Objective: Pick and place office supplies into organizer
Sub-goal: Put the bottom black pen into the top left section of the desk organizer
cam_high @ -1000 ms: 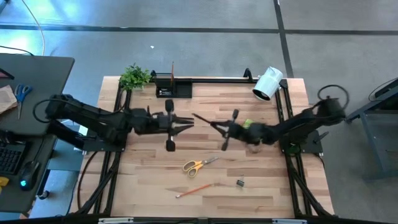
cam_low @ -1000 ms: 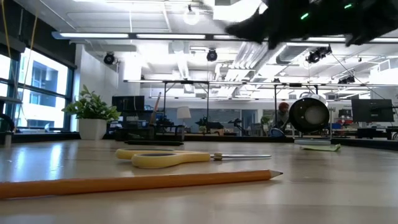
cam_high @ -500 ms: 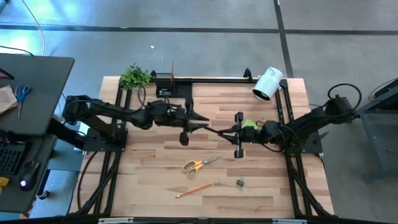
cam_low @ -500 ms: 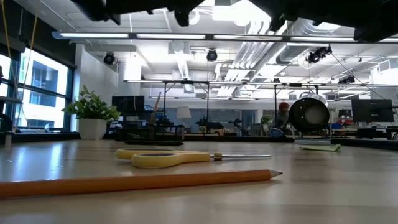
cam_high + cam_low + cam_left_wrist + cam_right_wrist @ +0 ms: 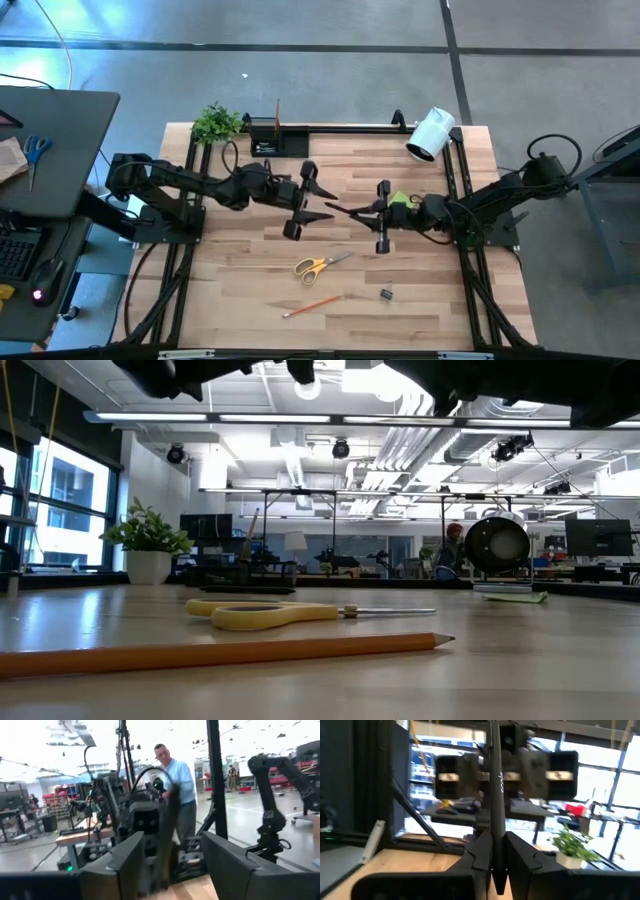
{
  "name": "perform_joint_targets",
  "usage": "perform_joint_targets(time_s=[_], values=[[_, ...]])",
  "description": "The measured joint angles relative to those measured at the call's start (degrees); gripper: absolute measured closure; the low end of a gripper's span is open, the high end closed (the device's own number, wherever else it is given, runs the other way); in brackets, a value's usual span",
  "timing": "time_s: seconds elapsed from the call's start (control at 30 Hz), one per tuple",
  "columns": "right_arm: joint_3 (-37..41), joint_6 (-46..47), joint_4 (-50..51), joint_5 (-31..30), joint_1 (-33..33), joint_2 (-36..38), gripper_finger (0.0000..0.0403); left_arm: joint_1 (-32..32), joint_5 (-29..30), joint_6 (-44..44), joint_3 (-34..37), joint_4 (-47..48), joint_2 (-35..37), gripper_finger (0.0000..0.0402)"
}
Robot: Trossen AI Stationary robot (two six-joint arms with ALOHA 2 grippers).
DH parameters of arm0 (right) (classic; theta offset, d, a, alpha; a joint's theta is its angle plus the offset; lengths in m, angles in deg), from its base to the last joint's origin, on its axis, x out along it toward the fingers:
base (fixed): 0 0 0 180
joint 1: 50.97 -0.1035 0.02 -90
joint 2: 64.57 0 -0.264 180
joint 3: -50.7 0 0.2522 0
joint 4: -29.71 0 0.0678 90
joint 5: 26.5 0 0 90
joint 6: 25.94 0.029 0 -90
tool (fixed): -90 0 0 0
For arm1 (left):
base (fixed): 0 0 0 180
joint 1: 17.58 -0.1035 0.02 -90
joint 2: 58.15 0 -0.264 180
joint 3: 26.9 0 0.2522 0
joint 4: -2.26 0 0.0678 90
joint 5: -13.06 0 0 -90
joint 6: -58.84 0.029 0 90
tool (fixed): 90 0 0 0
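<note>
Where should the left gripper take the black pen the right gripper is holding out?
On the free end of the black pen, from the left arm's side: the right gripper clamps the other end, so the shaft juts toward the open left gripper above the table.

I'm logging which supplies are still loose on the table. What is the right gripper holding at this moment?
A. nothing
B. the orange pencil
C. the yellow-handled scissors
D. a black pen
D. The right wrist view shows the right gripper with its fingers shut on a slim black pen, while the yellow-handled scissors and the orange pencil lie on the table.
</note>
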Motion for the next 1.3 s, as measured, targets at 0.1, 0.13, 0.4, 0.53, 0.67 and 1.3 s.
perform_joint_targets(time_s=[0.1,0.13,0.4,0.53,0.67,1.3], values=[[-0.04,-0.12,-0.1,0.02,0.06,0.0,0.0377,1.39,0.64,1.35,0.0,-1.23,0.0,0.0235],[-0.04,-0.12,-0.14,0.04,0.16,0.0,0.0377,1.92,1.46,2.27,0.0,-1.2,0.0,0.0243],[-0.04,0.03,0.07,0.49,0.47,0.0,0.0379,3.24,6.92,4.4,0.0,-0.86,0.0,0.03],[-0.04,0.03,0.43,0.51,0.47,0.0,0.0379,3.22,6.98,4.35,0.0,-0.71,0.0,0.0329],[-0.04,0.28,0.47,0.61,0.47,0.0,0.038,3.2,7.1,4.46,0.0,-0.71,0.0,0.0359],[-0.07,3.29,3.83,3.1,2.66,0.0,0.0364,3.29,11.62,4.28,0.01,1.26,0.0,0.0395]])
